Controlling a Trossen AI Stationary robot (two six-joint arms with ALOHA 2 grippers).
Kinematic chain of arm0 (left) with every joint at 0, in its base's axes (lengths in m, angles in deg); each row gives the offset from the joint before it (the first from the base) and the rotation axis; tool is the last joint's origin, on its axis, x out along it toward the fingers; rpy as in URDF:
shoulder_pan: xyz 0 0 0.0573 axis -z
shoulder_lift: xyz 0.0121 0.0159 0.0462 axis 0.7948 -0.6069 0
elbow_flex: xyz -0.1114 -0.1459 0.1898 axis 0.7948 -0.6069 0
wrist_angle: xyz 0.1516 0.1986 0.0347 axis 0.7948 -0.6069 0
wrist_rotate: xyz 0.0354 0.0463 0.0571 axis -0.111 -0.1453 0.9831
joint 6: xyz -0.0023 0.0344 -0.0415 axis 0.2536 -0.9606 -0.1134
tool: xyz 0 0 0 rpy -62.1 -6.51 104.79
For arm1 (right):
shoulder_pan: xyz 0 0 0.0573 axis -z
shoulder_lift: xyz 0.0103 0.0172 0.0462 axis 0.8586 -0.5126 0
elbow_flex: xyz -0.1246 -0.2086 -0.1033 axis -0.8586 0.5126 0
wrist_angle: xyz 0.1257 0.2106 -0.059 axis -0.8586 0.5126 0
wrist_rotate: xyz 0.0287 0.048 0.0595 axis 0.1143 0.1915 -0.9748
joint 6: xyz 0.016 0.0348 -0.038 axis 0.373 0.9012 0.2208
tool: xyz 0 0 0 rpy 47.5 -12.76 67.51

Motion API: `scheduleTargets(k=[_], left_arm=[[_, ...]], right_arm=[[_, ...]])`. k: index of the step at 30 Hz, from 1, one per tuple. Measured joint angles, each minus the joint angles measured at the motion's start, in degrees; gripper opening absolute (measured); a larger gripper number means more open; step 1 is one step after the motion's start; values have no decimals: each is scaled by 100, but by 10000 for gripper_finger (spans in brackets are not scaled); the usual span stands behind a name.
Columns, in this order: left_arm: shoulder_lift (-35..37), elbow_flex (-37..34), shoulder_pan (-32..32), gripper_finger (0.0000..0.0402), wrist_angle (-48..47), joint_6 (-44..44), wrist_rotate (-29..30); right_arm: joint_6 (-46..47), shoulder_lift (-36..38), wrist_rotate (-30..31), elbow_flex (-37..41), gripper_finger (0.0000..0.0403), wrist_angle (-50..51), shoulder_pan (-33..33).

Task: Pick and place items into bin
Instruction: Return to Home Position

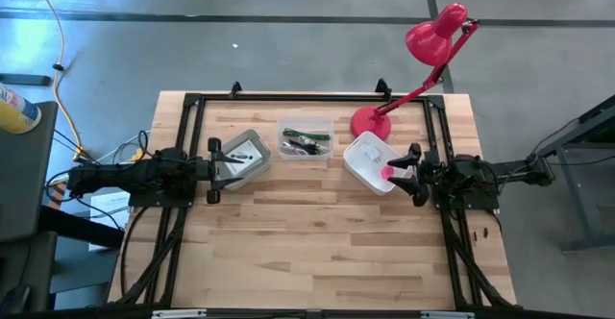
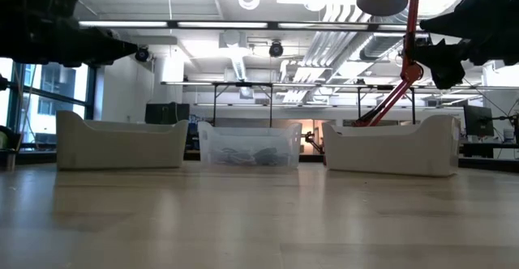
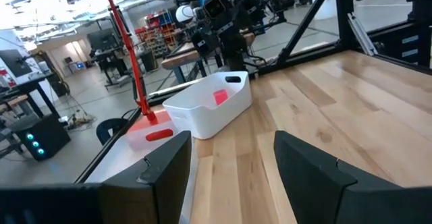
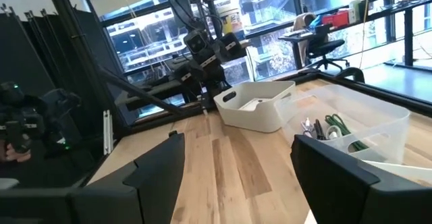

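Pink piece (image 1: 387, 172) in white bin (image 1: 360, 156), seemingly just beside right end effector (image 1: 411, 173).

The table (image 1: 317, 252) shows pale wood stripes; the centre-left bin (image 1: 264, 157) is grey, the cable (image 1: 309, 134) green, the piece (image 1: 386, 172) pink, the lamp (image 1: 434, 33) red.

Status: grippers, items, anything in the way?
Left gripper open, empty, at gray bin. Right gripper open, empty, at white bin. Pink piece in it; cables in clear bin. Lamp behind, clear.

Wooden table (image 1: 317, 242), gray bin (image 1: 264, 158), clear tub (image 1: 306, 120), white bin (image 1: 363, 156), red lamp (image 1: 370, 122)
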Motion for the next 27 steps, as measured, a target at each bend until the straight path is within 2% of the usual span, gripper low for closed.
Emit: scheduleTargets(k=[8, 27], left_arm=[[-23, 0, 0, 200, 0, 0, 2], [-23, 0, 0, 200, 2, 0, 2]], right_arm=[[-319, -1, -48, 0, 259, 4, 7], [-310, -1, -68, 0, 259, 4, 7]])
